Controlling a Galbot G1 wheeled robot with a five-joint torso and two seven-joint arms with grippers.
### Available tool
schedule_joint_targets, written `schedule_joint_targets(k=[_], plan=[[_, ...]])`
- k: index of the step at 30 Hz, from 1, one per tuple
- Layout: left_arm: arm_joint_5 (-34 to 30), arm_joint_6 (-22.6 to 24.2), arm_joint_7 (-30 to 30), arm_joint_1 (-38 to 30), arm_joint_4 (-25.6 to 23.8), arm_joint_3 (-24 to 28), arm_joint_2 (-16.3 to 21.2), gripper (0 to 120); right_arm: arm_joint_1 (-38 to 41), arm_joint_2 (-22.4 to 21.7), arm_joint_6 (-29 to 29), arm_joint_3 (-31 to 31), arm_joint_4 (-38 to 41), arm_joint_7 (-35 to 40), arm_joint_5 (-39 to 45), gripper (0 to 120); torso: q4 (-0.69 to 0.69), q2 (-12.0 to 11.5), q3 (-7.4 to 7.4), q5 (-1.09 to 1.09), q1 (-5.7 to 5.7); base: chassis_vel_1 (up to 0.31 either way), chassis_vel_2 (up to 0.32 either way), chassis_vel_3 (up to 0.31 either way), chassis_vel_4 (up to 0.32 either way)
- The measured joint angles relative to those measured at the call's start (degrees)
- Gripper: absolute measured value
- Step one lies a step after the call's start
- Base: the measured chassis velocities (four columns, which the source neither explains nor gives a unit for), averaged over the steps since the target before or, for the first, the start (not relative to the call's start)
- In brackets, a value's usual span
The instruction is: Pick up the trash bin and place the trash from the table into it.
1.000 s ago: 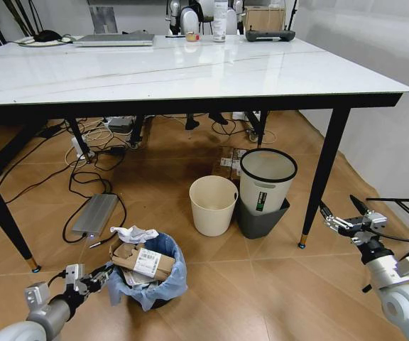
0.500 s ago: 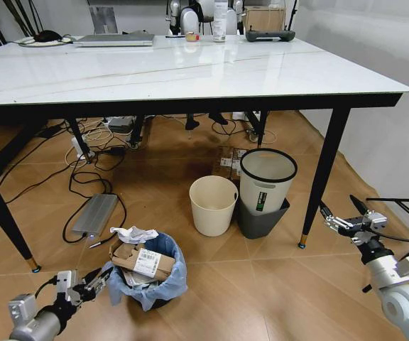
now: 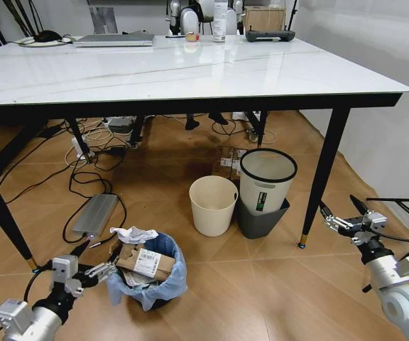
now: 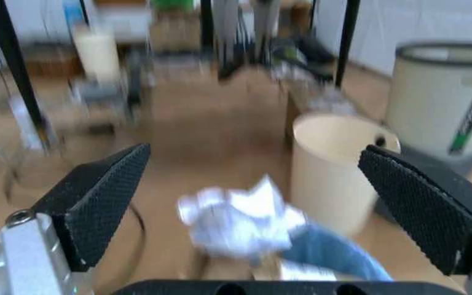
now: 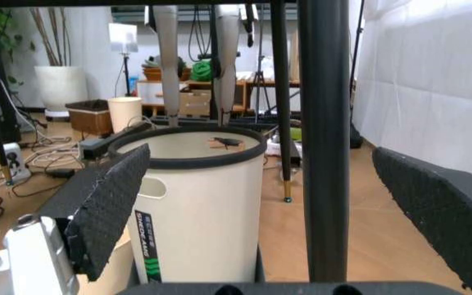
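Observation:
The trash bin (image 3: pixel 150 284), lined with a crinkled light-blue bag, stands on the wooden floor in front of the table (image 3: pixel 190 74). In it lie trash pieces: a torn brown cardboard box (image 3: pixel 145 262) and crumpled white paper (image 3: pixel 133 234) on the rim. My left gripper (image 3: pixel 95 258) is open just left of the bin, level with its rim. The left wrist view has the crumpled paper (image 4: pixel 239 220) and blue bag (image 4: pixel 337 260) between the open fingers (image 4: pixel 105 193). My right gripper (image 3: pixel 341 212) hangs open at the far right, near a table leg (image 3: pixel 323 181).
A cream bin (image 3: pixel 213 204) and a white bin with a black rim (image 3: pixel 267 180) stand under the table, right of the trash bin. A grey box (image 3: pixel 95 213) and cables lie on the floor at left. A laptop (image 3: pixel 115 40) and a spray bottle (image 3: pixel 219 20) sit at the table's far edge.
My left gripper has risen a lot beside the trash bin and its fingers have spread wider, while its arm swung toward the lower left. The right arm has not moved.

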Motion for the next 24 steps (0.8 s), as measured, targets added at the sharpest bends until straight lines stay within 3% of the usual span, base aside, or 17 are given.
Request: schedule_joint_targets(k=[10,24], plan=[[5.7,-6.0,0.1,-1.2,0.0,0.1,-3.8,100,0.0,0.0,0.0,0.0,0.0,0.0,0.0,100,0.01,0.0,0.00,-0.01,0.00,0.000,0.000,0.000,0.000],[7.0,-6.5,-1.0,-1.3,-0.2,-0.5,-4.6,100,0.0,0.0,0.0,0.0,0.0,0.0,0.0,100,0.01,0.0,0.00,0.00,0.00,0.000,0.000,0.000,0.000]])
